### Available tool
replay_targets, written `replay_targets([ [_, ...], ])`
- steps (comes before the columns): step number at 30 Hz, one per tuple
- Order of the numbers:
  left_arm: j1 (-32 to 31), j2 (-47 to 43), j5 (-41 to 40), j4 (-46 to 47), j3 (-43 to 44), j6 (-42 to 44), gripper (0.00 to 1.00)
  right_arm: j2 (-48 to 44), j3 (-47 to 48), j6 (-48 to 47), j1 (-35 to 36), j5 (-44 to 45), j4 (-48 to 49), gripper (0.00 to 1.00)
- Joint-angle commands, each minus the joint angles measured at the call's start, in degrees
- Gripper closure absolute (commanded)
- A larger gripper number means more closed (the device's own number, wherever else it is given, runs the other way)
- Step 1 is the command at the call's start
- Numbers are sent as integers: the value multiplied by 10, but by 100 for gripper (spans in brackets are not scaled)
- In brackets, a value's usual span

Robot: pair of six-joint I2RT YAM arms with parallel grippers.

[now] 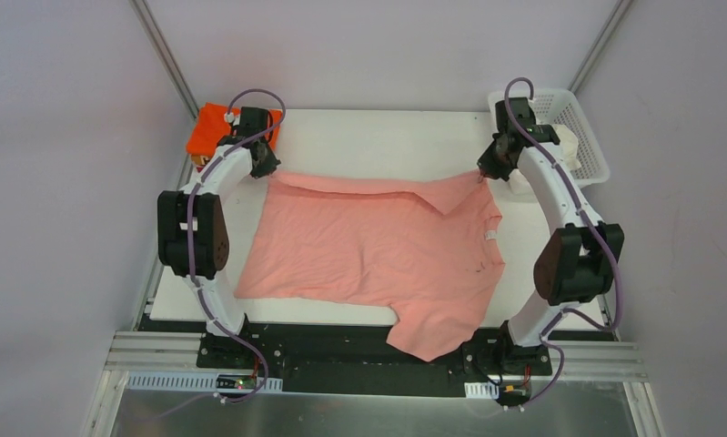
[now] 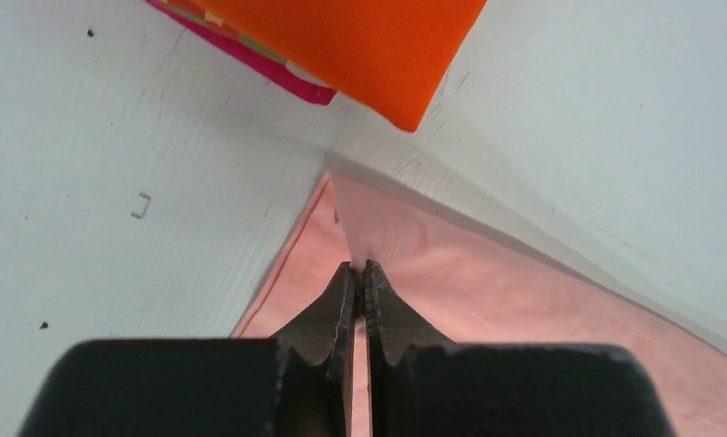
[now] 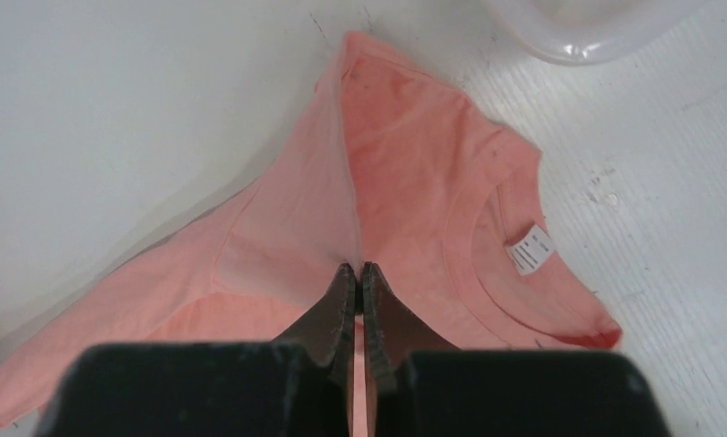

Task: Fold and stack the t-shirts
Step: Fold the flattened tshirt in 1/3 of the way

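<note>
Pinching far edge of salmon pink t-shirt [image 1: 378, 246] | left gripper [image 2: 359, 271] clamped closed on fabric | right gripper [image 3: 359, 270] clamped closed on fabric | orange t-shirt [image 2: 359, 45] beyond, apart

The white table [image 1: 368, 146] carries a salmon pink t-shirt [image 1: 378, 255] spread across its middle with one sleeve over the near edge, a folded orange t-shirt [image 1: 209, 132] at its far left corner and a white lattice basket [image 1: 582, 137] at its far right corner.

Left pincer [image 2: 360, 270], right pincer [image 3: 359, 270] clamped (both outstretched).
</note>
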Motion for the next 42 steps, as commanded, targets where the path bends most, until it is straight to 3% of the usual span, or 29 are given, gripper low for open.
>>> replay_targets([
  [1, 8, -64, -8, -3, -40, -6, 100, -67, -30, 14, -1, -5, -70, 100],
  [19, 8, -118, 12, -44, -139, -24, 100, -162, -153, 27, -1, 0, -138, 100],
  [32, 7, -89, 13, -53, -147, -17, 100, -108, -229, 53, -1, 38, -121, 100],
  [35, 8, -84, 19, -55, -150, -17, 100, -96, -245, 59, -1, 28, -90, 92],
  [42, 7, -103, 29, -63, -168, -23, 93, -100, -288, 87, 1, -19, -62, 86],
])
